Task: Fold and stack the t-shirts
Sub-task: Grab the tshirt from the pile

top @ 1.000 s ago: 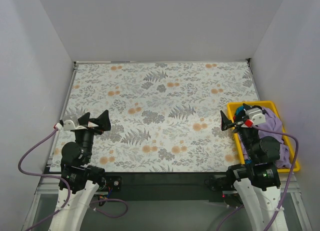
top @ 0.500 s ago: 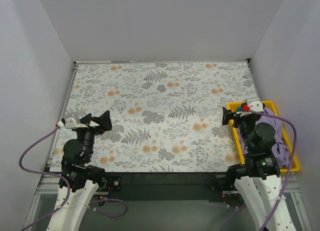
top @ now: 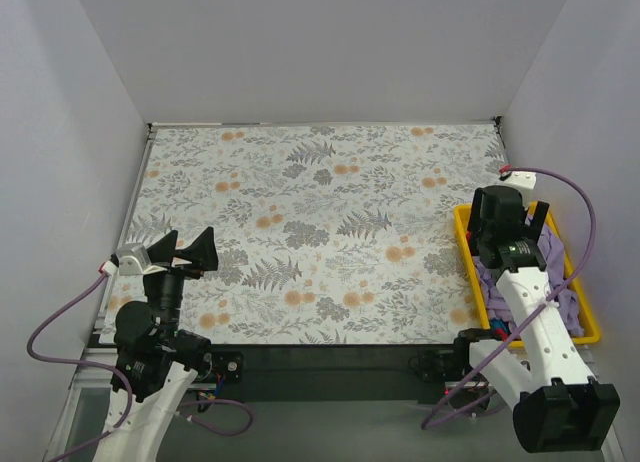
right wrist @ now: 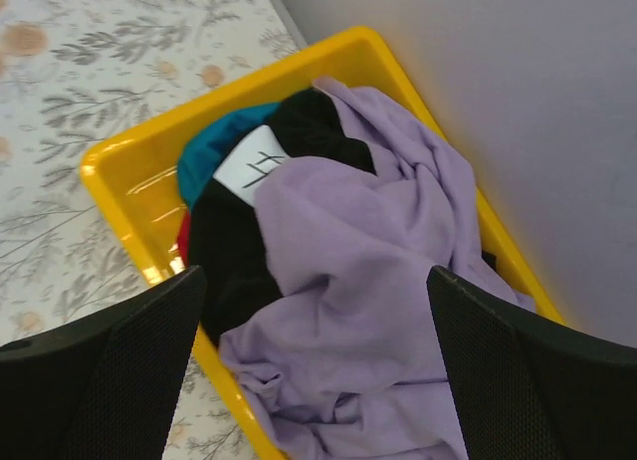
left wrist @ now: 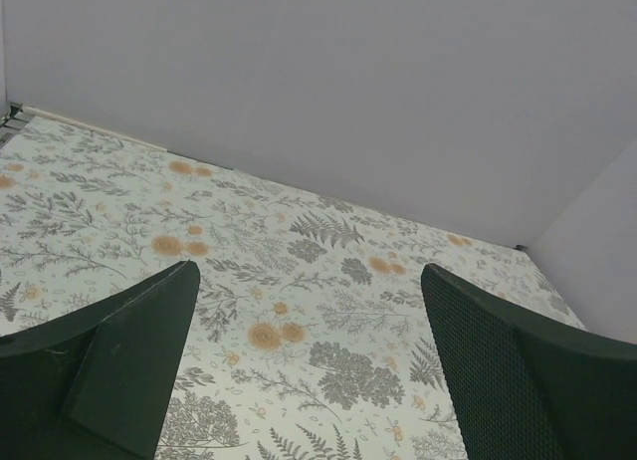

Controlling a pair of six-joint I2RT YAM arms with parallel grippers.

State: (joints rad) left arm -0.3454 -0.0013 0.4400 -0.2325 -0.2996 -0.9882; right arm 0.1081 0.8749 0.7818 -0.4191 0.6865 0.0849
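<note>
The t-shirts lie crumpled in a yellow tray [right wrist: 129, 211] at the table's right edge. The lavender shirt [right wrist: 368, 281] is on top and fills most of the tray; it also shows in the top view [top: 556, 274]. A black shirt [right wrist: 224, 251] and a bright blue shirt [right wrist: 214, 146] lie under it at the tray's far end, with a white label between them. My right gripper [right wrist: 314, 281] is open and empty, pointing down above the lavender shirt, apart from it; in the top view it [top: 508, 220] hovers over the tray's far end. My left gripper [top: 188, 250] is open and empty above the table's near left.
A floral cloth [top: 320, 212] covers the table. The yellow tray [top: 590, 330] sits close to the right wall. Grey walls stand on the left, back and right. The left wrist view shows only the cloth [left wrist: 328, 241] and the back wall between its open fingers.
The right arm has come down and swung right, from beside the tray's left rim to over the tray, gripper pointing down. The left gripper has barely moved.
</note>
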